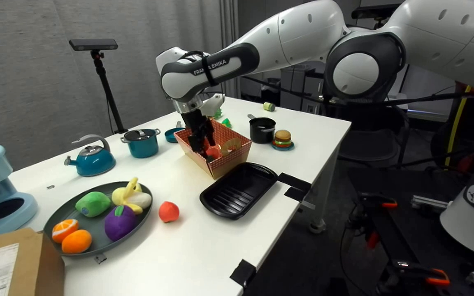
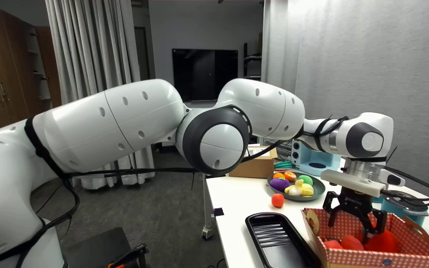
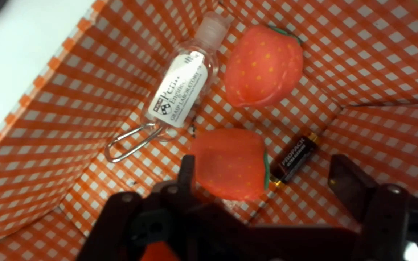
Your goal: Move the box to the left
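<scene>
The box, an orange-red and white checked basket with flared sides, stands on the table in both exterior views (image 1: 232, 162) (image 2: 387, 257). Its checked wall (image 3: 49, 127) fills much of the wrist view. My gripper, seen in the exterior views (image 1: 205, 144) (image 2: 349, 230), points down inside the box. In the wrist view the gripper (image 3: 263, 169) has its fingers wide apart. A toy strawberry (image 3: 230, 163) lies beside one fingertip; whether they touch is unclear. A second strawberry (image 3: 265, 67), a battery (image 3: 292, 157) and a small clear bottle (image 3: 181, 87) lie in the box.
A black ridged tray (image 1: 239, 191) sits close against the box. A round plate (image 1: 146, 218) of toy fruit, a red toy fruit (image 1: 168, 211), a teal pot (image 1: 143, 146), a kettle (image 1: 95, 161), a black pot (image 1: 261, 130) and a toy burger (image 1: 282, 139) stand around.
</scene>
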`<state>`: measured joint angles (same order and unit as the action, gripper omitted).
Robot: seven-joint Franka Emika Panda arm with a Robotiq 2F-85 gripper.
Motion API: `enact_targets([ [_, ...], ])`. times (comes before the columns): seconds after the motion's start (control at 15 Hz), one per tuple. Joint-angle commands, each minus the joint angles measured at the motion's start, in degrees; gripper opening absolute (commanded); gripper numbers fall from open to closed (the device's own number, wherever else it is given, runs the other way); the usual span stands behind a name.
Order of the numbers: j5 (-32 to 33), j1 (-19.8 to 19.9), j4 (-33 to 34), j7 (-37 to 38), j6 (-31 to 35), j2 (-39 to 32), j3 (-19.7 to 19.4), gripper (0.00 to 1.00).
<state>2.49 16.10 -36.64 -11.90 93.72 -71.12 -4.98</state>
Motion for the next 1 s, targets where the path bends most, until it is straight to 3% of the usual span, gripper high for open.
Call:
enact_targets([
  [0.0, 0.2, -1.9, 2.0, 0.5, -0.2, 0.0, 0.3, 0.62],
  [0.53, -0.5, -5.7, 2.0, 1.2, -1.0, 2.0, 0.3, 0.01],
  [0.93, -1.3, -6.1, 1.7, 1.7, -0.9, 3.1, 0.9, 0.00],
])
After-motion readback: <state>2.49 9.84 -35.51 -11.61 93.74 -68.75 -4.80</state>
